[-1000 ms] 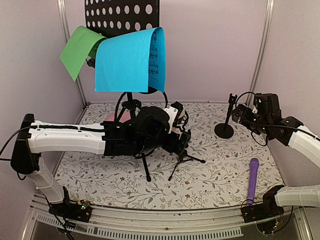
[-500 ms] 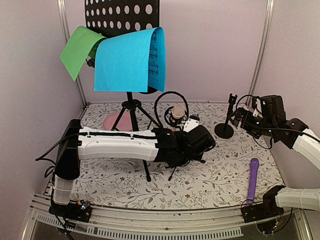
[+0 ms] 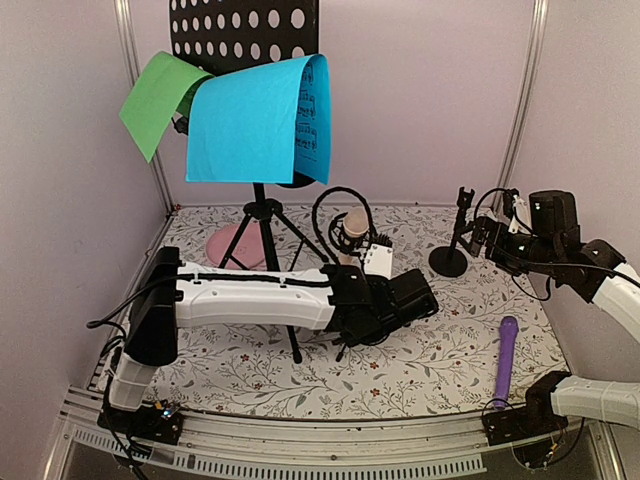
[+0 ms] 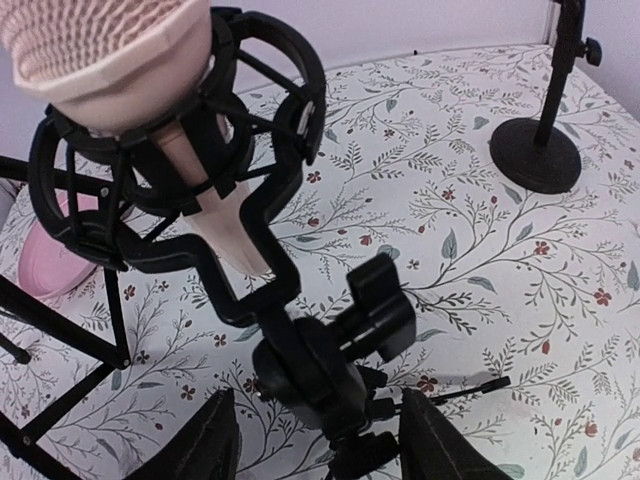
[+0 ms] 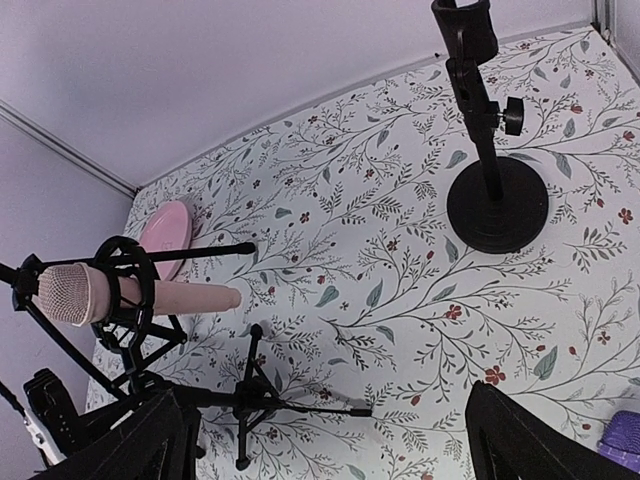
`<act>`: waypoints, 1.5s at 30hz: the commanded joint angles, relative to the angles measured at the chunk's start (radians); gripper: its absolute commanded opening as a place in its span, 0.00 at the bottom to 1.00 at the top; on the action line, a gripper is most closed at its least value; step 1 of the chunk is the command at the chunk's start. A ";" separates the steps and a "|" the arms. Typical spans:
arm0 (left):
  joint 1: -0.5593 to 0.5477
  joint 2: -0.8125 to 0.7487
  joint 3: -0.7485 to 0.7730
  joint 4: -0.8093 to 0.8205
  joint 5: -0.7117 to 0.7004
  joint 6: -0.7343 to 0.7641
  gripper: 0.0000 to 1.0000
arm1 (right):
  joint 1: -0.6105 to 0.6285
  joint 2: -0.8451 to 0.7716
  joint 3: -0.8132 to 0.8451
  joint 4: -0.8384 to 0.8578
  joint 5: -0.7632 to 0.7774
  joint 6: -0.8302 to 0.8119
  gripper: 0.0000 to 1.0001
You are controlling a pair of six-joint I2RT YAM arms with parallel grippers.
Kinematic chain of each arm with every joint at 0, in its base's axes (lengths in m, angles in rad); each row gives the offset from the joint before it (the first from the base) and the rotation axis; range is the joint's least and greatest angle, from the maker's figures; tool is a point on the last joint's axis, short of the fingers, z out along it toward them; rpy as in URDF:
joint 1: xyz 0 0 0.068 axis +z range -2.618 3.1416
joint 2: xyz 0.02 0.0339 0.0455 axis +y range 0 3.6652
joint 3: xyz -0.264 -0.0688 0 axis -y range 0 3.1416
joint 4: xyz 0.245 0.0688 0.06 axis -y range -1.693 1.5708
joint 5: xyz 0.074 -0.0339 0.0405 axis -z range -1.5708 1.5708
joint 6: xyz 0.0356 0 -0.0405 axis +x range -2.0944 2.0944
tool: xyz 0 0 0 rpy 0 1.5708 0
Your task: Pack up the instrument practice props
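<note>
A beige microphone (image 3: 352, 226) sits in a black shock mount on a small tripod support (image 4: 320, 365). My left gripper (image 3: 372, 303) is open, and its fingers (image 4: 205, 450) straddle that support's neck just below the mount without closing on it. My right gripper (image 3: 480, 236) is open and empty, hovering beside the round-base mic support (image 3: 448, 258), which also shows in the right wrist view (image 5: 497, 205). A purple microphone (image 3: 506, 358) lies on the mat at the near right. The black perforated rack (image 3: 245, 30) on its tripod holds a blue paper (image 3: 250, 120) and a green paper (image 3: 155, 100).
A pink disc (image 3: 232, 243) lies at the back left by the rack's tripod legs (image 3: 290, 335). The floral mat (image 3: 430, 360) is walled in by lilac panels on three sides. My left arm (image 3: 250, 295) stretches across the middle of the mat.
My left arm has swung to the right and its gripper has come in under the beige microphone's mount. My right gripper has drifted slightly left, toward the round-base support.
</note>
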 commanded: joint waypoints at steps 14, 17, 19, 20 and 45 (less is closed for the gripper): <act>-0.019 -0.151 -0.293 0.401 0.029 0.270 0.16 | 0.003 -0.018 -0.002 0.016 -0.064 -0.106 0.99; -0.026 -0.209 -0.405 0.528 0.085 0.347 0.15 | 0.004 -0.022 0.002 0.007 -0.069 -0.154 0.99; -0.028 -0.262 -0.463 0.590 0.123 0.377 0.15 | 0.003 -0.024 0.013 -0.004 -0.071 -0.179 0.99; -0.028 -0.292 -0.493 0.630 0.148 0.400 0.16 | 0.003 -0.025 0.020 -0.012 -0.073 -0.195 0.99; -0.027 -0.388 -0.649 0.840 0.653 0.708 0.00 | 0.003 -0.157 0.089 -0.070 -0.336 -0.367 0.99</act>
